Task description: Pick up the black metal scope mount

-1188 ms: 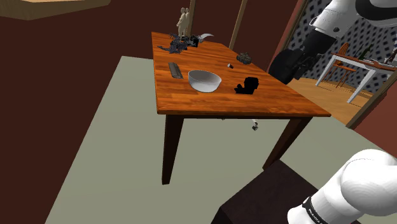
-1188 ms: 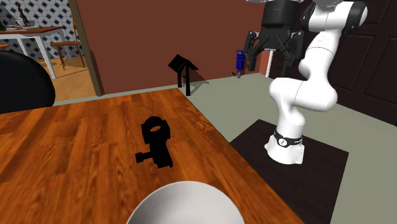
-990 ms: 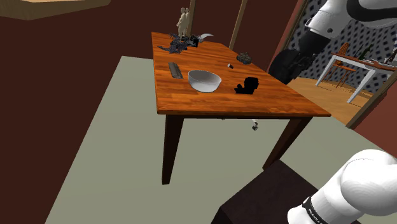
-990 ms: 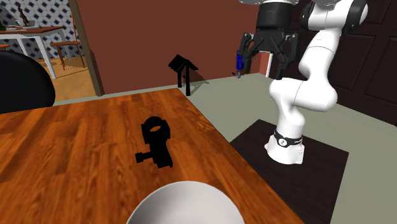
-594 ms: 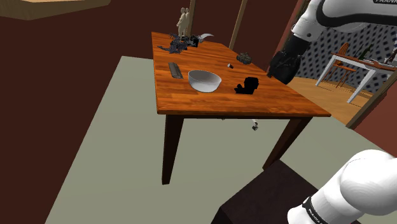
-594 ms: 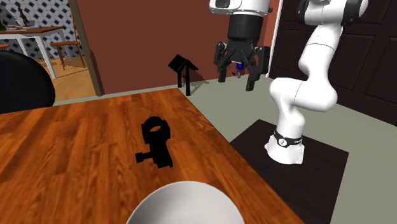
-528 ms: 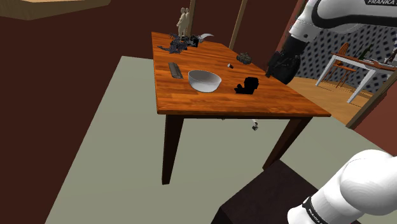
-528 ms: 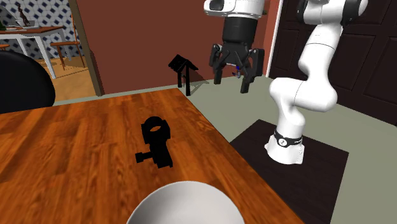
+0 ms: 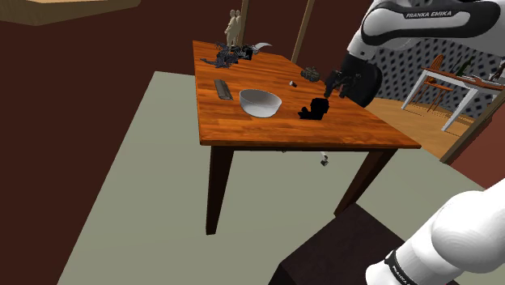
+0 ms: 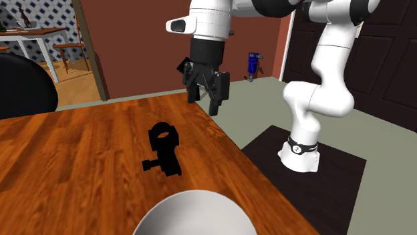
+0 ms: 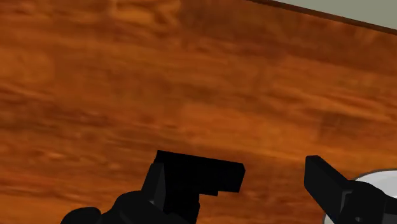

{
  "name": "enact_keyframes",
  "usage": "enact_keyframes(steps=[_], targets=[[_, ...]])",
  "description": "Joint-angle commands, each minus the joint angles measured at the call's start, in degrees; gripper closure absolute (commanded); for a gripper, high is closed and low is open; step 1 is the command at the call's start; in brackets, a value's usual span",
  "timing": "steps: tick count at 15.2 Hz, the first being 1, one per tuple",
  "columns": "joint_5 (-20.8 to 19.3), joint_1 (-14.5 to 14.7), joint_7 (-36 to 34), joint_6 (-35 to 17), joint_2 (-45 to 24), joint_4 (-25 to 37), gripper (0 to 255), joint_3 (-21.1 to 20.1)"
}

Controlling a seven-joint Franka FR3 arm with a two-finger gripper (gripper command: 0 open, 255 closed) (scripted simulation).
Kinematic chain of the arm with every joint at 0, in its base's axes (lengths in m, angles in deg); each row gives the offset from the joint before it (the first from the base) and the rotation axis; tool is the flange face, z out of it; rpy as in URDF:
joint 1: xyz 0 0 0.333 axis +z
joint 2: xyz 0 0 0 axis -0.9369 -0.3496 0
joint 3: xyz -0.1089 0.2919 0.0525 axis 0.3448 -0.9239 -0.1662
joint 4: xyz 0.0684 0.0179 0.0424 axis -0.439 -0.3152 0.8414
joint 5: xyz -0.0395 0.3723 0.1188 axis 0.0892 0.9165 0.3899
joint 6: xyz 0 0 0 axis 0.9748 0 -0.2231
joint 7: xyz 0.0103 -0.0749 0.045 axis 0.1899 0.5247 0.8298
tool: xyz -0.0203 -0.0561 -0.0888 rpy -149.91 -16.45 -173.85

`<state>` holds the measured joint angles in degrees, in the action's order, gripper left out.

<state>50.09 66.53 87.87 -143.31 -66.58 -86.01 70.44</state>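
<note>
We see the hand (image 10: 204,100) open, its two fingers standing well apart and clasping nothing, above the wooden surface (image 10: 73,167) near its edge. The black scope mount (image 10: 164,148) rests on the surface (nothing touches it), below and left of the hand in the second exterior view. A white bowl (image 10: 190,212) lies near the mount.

white arm (image 9: 430,29), lettering apparently "FRANKA EMIKA"

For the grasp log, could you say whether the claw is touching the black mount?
Apart: second exterior view shows bare table between claw and mount.
</note>
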Motion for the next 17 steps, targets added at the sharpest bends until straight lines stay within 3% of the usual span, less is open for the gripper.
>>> enact_keyframes(steps=[1,8,17], targets=[[0.5,-0.2,0.8,-0.6,-4.1,3.3,0,0.8],[3.5,-2.2,4.8,-1.5,-19.6,16.9,0,3.4],[3.8,-2.3,5.0,-7.2,-20.5,12.1,0,3.3]])
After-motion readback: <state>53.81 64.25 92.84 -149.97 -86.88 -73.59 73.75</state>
